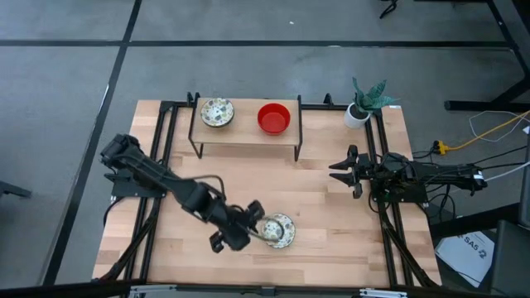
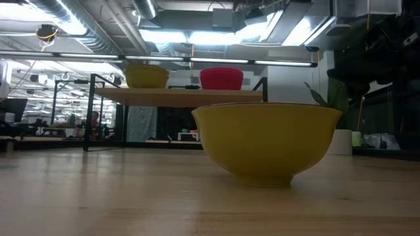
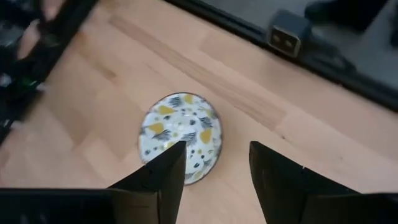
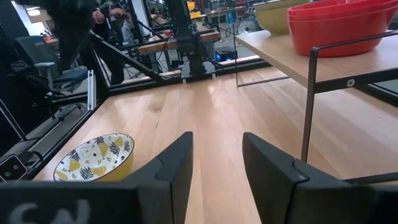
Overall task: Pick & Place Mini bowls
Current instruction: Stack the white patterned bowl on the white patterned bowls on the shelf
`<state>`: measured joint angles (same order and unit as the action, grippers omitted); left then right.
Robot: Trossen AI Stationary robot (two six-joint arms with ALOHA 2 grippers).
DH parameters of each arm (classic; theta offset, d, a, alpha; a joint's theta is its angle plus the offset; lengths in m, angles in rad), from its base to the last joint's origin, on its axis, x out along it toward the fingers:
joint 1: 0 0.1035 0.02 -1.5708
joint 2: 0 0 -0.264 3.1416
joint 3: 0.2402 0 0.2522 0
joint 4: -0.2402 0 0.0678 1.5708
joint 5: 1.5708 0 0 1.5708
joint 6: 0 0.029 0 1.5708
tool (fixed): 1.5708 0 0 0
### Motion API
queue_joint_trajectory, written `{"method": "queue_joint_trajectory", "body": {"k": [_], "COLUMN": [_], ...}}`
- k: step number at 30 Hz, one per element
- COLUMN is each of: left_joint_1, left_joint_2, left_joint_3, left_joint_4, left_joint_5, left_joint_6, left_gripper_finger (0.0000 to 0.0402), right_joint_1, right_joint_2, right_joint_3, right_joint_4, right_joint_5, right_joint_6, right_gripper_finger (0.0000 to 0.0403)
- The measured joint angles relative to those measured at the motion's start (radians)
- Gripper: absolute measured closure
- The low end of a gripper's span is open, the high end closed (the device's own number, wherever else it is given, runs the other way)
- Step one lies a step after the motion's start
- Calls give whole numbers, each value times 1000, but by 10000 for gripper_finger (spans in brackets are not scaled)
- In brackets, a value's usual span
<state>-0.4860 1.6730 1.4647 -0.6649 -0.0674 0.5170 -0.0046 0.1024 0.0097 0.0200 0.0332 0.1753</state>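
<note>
Judging the floral bowl [image 1: 279, 231] from above, I take it for glazed ceramic: stiff, slick, breakable, light enough for one pinch. It sits alone on the table [image 1: 331, 240], well in front of the shelf [image 1: 247, 132], where a second floral bowl [image 1: 217, 112] and a red bowl [image 1: 274, 118] rest. My left gripper [image 3: 213, 168] is still moving, high above the table and to the left of the bowl, fingers part open. I'd pinch the rim wall, gently. My right gripper [image 1: 341, 170] waits just right of the shelf, fingers apart, empty.
</note>
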Motion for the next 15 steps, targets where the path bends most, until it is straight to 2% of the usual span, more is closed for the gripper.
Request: {"method": "queue_joint_trajectory", "body": {"k": [9,15], "left_joint_1": [-39,-39], "left_joint_2": [174,257], "left_joint_3": [0,0], "left_joint_4": [88,97], "left_joint_5": [-111,-119], "left_joint_6": [107,112], "left_gripper_finger": [236,237], "right_joint_1": [0,0], "right_joint_2": [0,0], "right_joint_3": [0,0], "right_joint_4": [0,0], "right_joint_5": [0,0], "right_joint_6": [0,0], "right_gripper_finger": [263,263]}}
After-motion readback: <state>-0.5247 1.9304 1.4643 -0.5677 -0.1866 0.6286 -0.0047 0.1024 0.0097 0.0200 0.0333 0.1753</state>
